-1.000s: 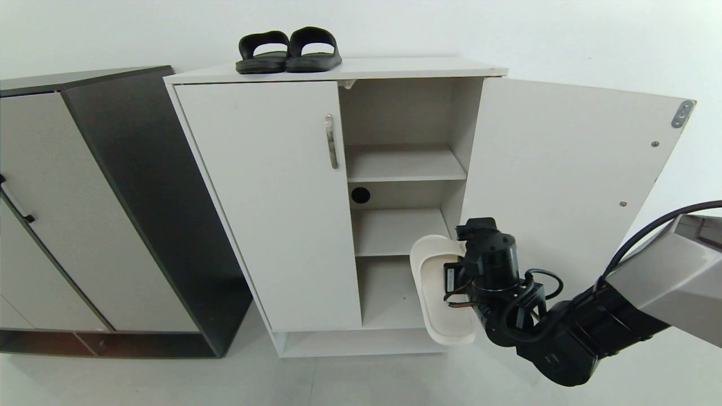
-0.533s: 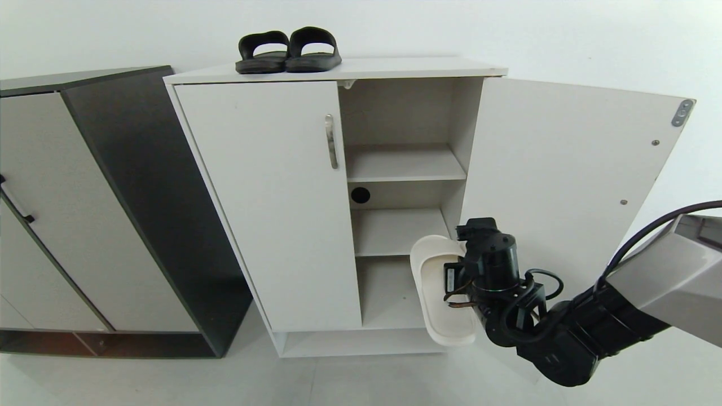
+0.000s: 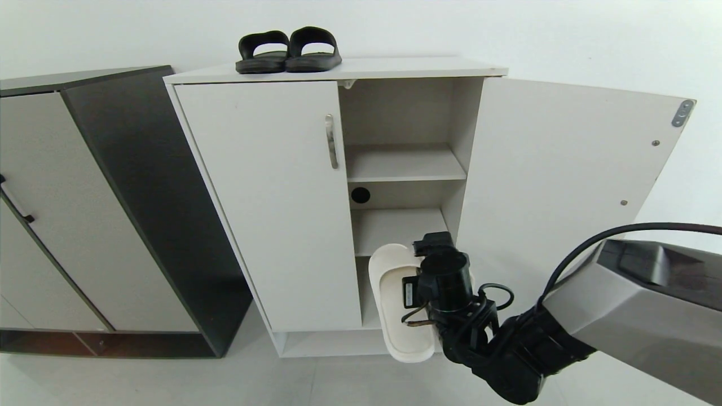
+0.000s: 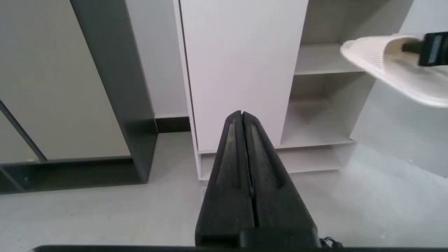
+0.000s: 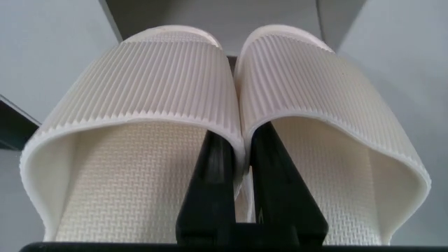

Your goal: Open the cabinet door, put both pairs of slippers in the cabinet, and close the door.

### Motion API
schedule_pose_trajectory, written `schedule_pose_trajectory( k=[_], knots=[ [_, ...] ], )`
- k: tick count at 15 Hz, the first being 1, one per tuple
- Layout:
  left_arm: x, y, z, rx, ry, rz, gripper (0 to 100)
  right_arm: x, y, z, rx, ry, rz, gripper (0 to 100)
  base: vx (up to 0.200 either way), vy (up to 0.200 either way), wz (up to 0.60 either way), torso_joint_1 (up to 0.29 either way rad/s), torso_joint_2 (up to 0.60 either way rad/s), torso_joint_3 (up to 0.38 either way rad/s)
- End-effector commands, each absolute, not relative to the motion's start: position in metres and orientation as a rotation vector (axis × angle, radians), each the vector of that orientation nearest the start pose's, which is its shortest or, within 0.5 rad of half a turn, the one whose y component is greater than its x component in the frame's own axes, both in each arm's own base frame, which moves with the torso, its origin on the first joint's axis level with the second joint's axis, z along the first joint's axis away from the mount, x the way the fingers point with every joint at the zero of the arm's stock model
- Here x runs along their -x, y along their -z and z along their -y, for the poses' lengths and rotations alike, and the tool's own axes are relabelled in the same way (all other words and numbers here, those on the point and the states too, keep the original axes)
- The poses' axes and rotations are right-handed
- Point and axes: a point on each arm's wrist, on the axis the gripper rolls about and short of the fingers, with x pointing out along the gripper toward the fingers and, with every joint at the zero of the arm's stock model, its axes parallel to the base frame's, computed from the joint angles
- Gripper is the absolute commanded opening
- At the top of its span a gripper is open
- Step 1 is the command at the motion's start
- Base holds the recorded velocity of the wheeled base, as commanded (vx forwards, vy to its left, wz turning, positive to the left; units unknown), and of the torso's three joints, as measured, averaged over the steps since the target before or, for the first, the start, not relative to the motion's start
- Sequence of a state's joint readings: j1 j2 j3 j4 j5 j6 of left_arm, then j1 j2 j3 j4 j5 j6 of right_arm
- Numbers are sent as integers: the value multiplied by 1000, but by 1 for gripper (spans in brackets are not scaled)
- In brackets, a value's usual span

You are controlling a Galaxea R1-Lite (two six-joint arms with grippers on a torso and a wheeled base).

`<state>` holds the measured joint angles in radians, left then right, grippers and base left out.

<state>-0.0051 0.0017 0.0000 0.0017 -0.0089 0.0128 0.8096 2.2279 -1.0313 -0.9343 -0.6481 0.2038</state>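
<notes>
Cabinet behind; white slippers clamped in right claw

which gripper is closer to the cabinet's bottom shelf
Right. The right gripper holds the white slippers just in front of the bottom shelf; the left gripper sits farther back.

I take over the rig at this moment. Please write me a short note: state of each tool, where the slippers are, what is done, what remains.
Left tool shut, empty, low before the cabinet.
Right tool shut on the white slippers, held low before the open side.
Black slippers on the cabinet top.
Done: right door open.
To do: place both pairs inside, close door.
</notes>
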Motion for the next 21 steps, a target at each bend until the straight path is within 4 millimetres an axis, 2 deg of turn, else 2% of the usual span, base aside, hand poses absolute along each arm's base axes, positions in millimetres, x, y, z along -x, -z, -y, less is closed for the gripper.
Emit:
schedule_pose_trajectory(
  k=[1, 8, 13, 16, 21],
  knots=[
    [23, -75, 0, -12, 15, -5, 0, -302, -53, -298, -3, -136, -237, 0, 0, 0, 0, 0, 0, 0],
    [23, -75, 0, -14, 15, -4, 0, -306, -40, -301, 19, -133, -254, 0, 0, 0, 0, 1, 0, -61],
    [23, -75, 0, -14, 14, -6, 0, -304, -47, -304, 3, -129, -228, 0, 0, 0, 0, 4, 2, -194],
    [23, -75, 0, -14, 12, -5, 0, -299, -57, -305, 25, -96, -146, 0, 0, 0, 0, 4, 2, -194],
    [23, -75, 0, -12, 12, -5, 0, -299, -55, -305, 39, -90, 14, 0, 0, 0, 0, -1, 2, -53]
  ],
)
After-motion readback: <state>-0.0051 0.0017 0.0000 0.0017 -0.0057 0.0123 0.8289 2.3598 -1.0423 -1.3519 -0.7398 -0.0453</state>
